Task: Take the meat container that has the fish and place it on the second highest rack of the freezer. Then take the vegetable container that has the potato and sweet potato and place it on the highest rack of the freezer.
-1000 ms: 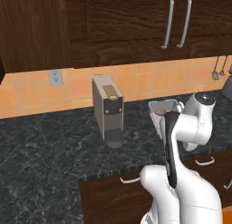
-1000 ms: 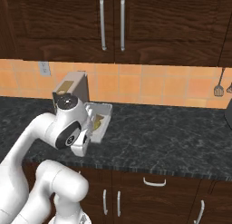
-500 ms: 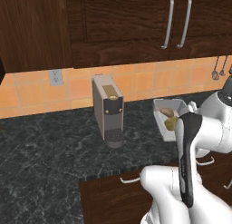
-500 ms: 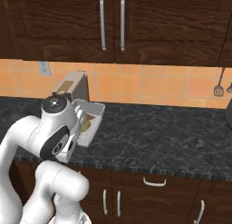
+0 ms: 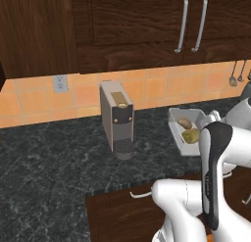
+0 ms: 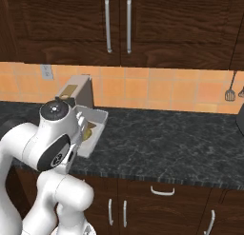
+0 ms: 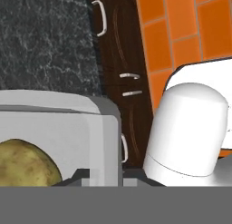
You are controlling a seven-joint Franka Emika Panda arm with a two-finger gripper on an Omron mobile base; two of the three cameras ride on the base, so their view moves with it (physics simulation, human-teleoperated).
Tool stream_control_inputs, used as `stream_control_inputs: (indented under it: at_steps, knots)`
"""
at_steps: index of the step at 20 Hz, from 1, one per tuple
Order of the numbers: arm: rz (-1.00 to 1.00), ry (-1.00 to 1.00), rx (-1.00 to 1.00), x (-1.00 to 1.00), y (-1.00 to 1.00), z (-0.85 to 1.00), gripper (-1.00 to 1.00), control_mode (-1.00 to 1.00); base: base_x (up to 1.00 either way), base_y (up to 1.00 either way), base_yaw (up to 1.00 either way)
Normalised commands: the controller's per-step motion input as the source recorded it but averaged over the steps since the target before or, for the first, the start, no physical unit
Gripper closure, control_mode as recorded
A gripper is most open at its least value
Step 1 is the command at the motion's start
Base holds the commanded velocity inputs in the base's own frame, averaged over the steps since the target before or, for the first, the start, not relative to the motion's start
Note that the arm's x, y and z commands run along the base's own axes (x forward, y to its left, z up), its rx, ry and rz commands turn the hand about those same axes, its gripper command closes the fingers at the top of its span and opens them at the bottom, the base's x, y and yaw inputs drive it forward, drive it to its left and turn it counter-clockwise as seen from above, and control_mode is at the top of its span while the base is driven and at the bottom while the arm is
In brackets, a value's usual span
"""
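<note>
One vegetable container (image 5: 185, 130) — end effector (image 7: 106, 175) clamped on its rim, above the counter (image 5: 59, 172) edge.

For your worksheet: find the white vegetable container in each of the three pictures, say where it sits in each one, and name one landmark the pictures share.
Left base view: vegetable container at right of centre, beside the coffee machine.
Right base view: container at left of centre, partly behind the arm.
Hand view: its wall at lower left, a potato inside.
Shared landmark: the black stone counter.
</note>
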Motion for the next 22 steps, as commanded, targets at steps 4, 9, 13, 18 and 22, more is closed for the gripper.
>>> stream_control_inputs:
  at_steps: [4,9,13,18,22]
  knots:
    - [0.00,-0.01,0.00,-0.08,0.00,0.00,1.00,1.00,-0.14,-0.05,-0.03]
    - [0.00,0.00,0.00,0.00,0.00,0.00,1.00,1.00,-0.47,-0.23,-0.49]
    - [0.00,0.00,0.00,0.00,0.00,0.00,1.00,1.00,0.05,-0.82,-0.65]
    - [0.00,0.00,0.00,0.00,0.00,0.00,1.00,1.00,0.15,-1.00,-0.65]
    - [0.00,0.00,0.00,0.00,0.00,0.00,1.00,1.00,0.05,-1.00,-0.59]
